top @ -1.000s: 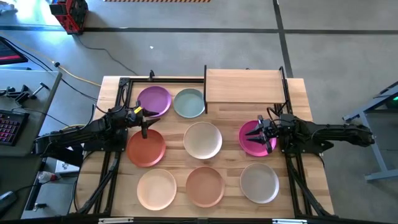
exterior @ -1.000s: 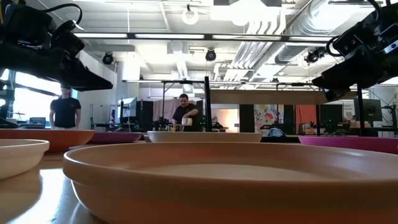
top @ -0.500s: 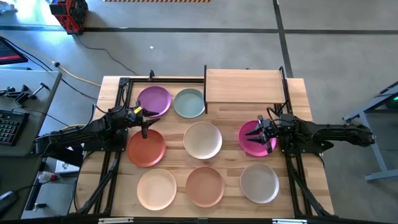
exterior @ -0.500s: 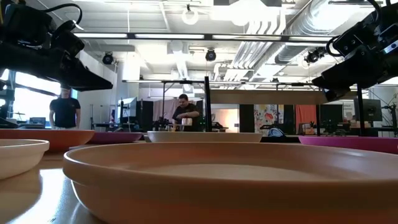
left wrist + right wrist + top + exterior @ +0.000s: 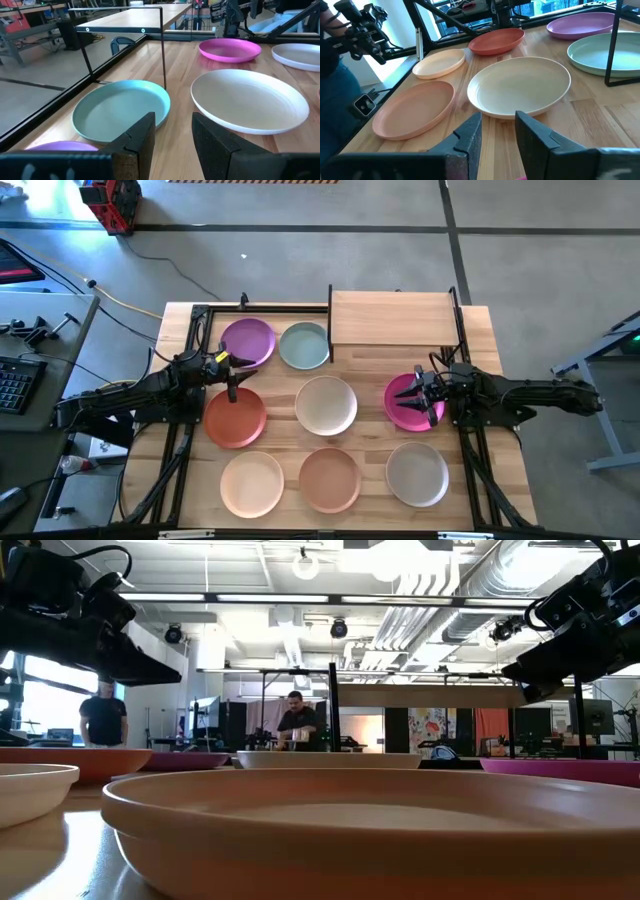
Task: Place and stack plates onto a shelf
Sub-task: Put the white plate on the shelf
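Eight plates lie flat on the slatted tabletop in the high view: purple [image 5: 248, 342], pale blue-green [image 5: 304, 346], rust orange [image 5: 236, 418], cream [image 5: 326, 405], magenta [image 5: 408, 404], peach [image 5: 252, 484], terracotta [image 5: 329, 478], beige-grey [image 5: 418, 473]. The shelf [image 5: 392, 318], a light-wood board on black posts, stands at the far edge with nothing on it. My left gripper [image 5: 232, 388] hovers open over the rust plate's far rim [image 5: 174, 145]. My right gripper [image 5: 426, 396] hovers open above the magenta plate [image 5: 497, 137]. Both arms hang clear of the table in the low view.
The black frame rails [image 5: 190, 340] run along the table's left and right sides. One thin shelf post [image 5: 163, 47] stands beside the pale blue-green plate [image 5: 120, 107]. Two people [image 5: 296, 720] stand in the room beyond the table. A bare strip of wood lies between the plate rows.
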